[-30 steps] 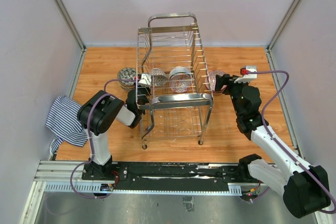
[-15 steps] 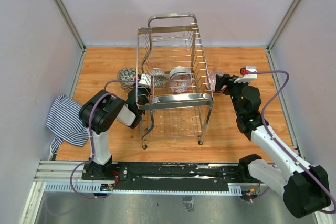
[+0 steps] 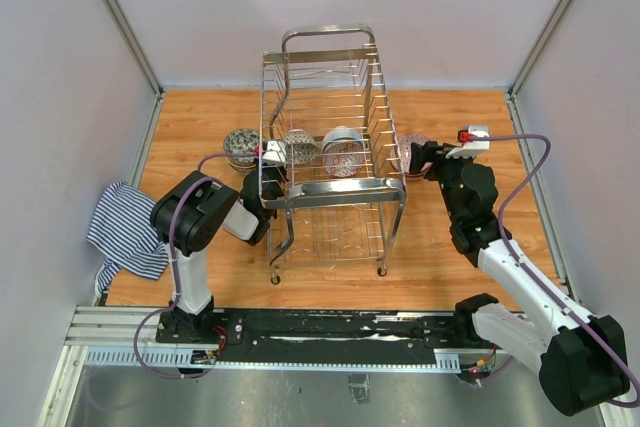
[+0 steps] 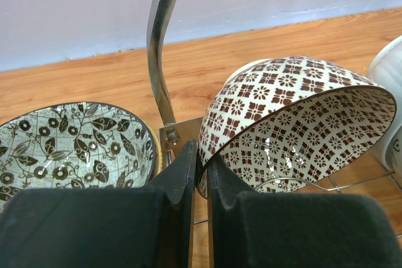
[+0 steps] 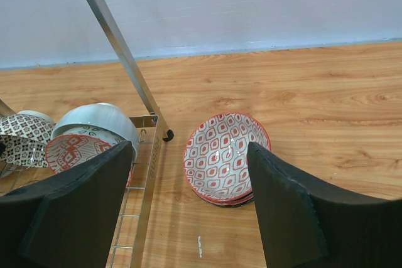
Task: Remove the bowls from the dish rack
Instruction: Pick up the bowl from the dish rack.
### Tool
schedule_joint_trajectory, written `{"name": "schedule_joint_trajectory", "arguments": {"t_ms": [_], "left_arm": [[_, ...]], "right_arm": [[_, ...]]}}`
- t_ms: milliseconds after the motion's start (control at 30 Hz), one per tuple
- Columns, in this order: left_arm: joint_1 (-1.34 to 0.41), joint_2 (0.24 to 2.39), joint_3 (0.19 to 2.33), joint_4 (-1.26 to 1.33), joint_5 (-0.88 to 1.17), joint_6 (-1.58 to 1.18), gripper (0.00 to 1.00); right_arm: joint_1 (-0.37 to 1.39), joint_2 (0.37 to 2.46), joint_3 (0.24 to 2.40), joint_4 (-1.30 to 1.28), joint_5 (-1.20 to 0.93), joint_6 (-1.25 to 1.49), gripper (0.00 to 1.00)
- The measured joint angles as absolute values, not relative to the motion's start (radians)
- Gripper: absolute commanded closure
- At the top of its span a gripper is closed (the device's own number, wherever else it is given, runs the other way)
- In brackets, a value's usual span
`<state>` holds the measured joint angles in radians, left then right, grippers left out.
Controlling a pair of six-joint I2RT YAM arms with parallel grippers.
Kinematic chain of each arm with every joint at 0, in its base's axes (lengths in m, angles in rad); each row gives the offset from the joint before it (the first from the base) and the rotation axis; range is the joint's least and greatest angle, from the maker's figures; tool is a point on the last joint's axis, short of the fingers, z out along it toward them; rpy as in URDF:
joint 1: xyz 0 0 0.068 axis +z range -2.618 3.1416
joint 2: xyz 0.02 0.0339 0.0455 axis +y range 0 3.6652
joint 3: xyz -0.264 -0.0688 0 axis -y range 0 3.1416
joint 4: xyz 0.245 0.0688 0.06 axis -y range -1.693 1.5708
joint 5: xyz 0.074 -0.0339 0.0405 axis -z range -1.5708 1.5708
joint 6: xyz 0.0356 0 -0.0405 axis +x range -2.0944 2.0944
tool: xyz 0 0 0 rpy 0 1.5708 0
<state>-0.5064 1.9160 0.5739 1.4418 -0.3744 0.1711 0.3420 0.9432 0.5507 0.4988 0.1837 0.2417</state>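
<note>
The left gripper pinches the rim of the brown bowl, which tips on edge to the jaws' right in the rack, probably resting on its wires; the right gripper hangs spread.

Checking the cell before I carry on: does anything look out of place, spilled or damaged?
Only the blue-and-white striped cloth: it lies crumpled at the left side, partly hanging off the wooden tabletop. No spill or breakage shows; the chrome wire dish rack stands upright.
</note>
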Motion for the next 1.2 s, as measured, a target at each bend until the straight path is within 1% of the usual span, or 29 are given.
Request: {"name": "schedule_joint_trajectory", "arguments": {"t_ms": [467,1033,1200], "left_arm": [[-0.513,1.916,0.574,1.441,-0.405,0.146,1.0],[-0.513,1.924,0.607,1.443,-0.42,0.184,1.0],[-0.516,1.924,0.639,1.507,-0.417,0.179,0.99]], "right_arm": [[0.342,0.943,0.551,0.498,0.183,0.242,0.25],[0.342,0.944,0.551,0.498,0.183,0.242,0.25],[0.342,0.949,0.551,0.496,0.183,0.242,0.25]]}}
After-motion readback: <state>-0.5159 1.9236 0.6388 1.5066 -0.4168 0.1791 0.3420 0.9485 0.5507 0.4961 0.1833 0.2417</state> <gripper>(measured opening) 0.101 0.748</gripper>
